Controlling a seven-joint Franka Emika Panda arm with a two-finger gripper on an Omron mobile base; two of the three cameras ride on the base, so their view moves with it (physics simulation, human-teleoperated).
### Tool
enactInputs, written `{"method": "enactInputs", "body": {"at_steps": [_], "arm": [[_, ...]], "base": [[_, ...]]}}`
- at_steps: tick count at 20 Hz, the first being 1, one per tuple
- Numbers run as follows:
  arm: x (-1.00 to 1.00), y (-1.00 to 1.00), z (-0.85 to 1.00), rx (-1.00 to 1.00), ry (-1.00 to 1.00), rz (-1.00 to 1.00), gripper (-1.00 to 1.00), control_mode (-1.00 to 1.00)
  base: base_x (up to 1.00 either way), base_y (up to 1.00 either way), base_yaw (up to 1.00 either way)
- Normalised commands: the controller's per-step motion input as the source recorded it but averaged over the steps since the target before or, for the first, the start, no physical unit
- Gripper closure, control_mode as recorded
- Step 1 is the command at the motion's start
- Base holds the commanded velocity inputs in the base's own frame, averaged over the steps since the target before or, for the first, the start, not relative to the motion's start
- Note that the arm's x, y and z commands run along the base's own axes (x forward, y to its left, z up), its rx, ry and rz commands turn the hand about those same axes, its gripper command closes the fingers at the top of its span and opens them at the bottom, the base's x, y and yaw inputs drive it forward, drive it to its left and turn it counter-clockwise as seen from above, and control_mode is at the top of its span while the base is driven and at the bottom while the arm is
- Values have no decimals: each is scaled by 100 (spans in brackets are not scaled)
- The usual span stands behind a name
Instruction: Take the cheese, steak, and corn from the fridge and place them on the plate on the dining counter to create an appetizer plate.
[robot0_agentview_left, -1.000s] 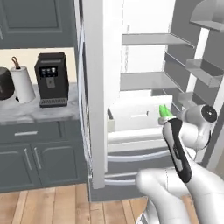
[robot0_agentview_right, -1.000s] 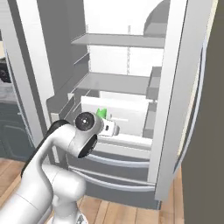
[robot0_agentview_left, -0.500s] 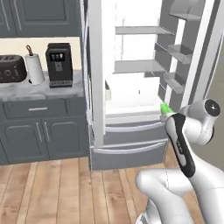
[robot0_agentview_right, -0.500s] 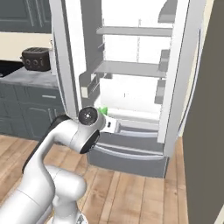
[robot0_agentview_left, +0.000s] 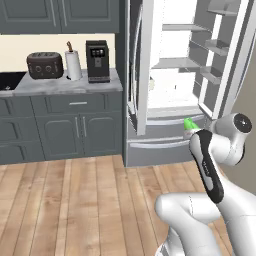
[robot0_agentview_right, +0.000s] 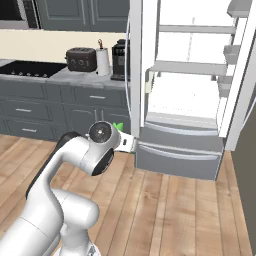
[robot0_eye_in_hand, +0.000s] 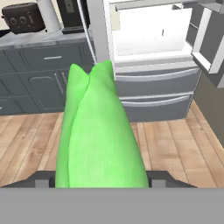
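Note:
My gripper (robot0_eye_in_hand: 103, 180) is shut on the corn (robot0_eye_in_hand: 98, 135), a bright green oblong piece that stands up between the two dark fingertips (robot0_eye_in_hand: 41, 179) in the hand view. A small green tip of the corn (robot0_agentview_left: 189, 123) pokes out ahead of the hand in the left base view, and the corn (robot0_agentview_right: 118, 127) peeks from behind the wrist in the right base view. The white fridge (robot0_agentview_left: 172, 80) stands open a short way ahead, its shelves bare; the fridge (robot0_agentview_right: 190, 95) doors hang wide. The cheese, steak, plate and dining counter are out of view.
A dark grey cabinet worktop (robot0_agentview_left: 65, 86) left of the fridge carries a toaster (robot0_agentview_left: 45, 65), a paper towel roll (robot0_agentview_left: 73, 64) and a coffee machine (robot0_agentview_left: 97, 61). A black hob (robot0_agentview_right: 30, 69) lies further left. Wooden floor (robot0_agentview_left: 80, 205) stretches between me and the fridge.
The whole scene has shifted and shrunk: the base has backed away from the fridge, bringing more floor and cabinets into view. The corn stays in the gripper.

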Motion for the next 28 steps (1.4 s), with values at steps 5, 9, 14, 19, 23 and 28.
{"method": "enactInputs", "body": {"at_steps": [5,9,14,19,23,28], "arm": [[0,0,0,0,0,0,100,100],[0,0,0,0,0,0,100,100],[0,0,0,0,0,0,100,100],[0,0,0,0,0,0,100,100],[0,0,0,0,0,0,100,100],[0,0,0,0,0,0,100,100]], "base": [[-100,61,0],[-100,39,0],[-100,33,0],[-100,28,0],[-100,25,0],[-100,35,0]]}}
